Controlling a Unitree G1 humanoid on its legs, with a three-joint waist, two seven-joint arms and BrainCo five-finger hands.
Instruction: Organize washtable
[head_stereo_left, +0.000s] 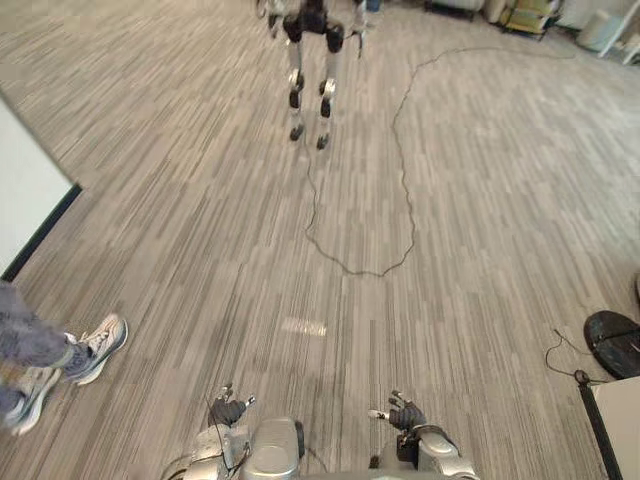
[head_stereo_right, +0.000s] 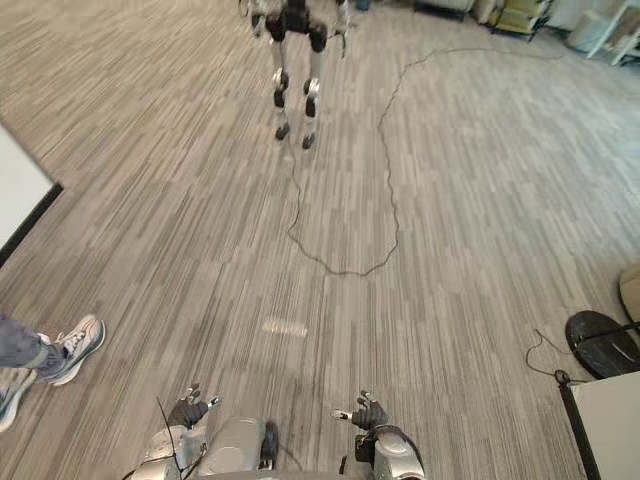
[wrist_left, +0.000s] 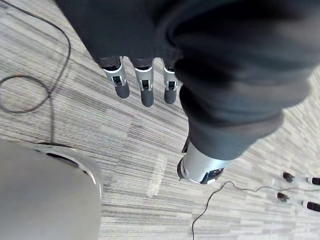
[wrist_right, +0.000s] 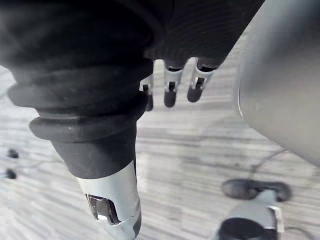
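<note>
Above carpet (head_stereo_left: 200, 250), left robot hand (head_stereo_left: 228, 410) and right robot hand (head_stereo_left: 405, 413), both uncurled.

Bright, even light; pale glare on floor (head_stereo_left: 303, 326).

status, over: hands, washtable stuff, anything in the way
Left hand open, empty. Right hand open, empty. No task item in hand. Another robot standing ahead, person's shoe at left.
</note>
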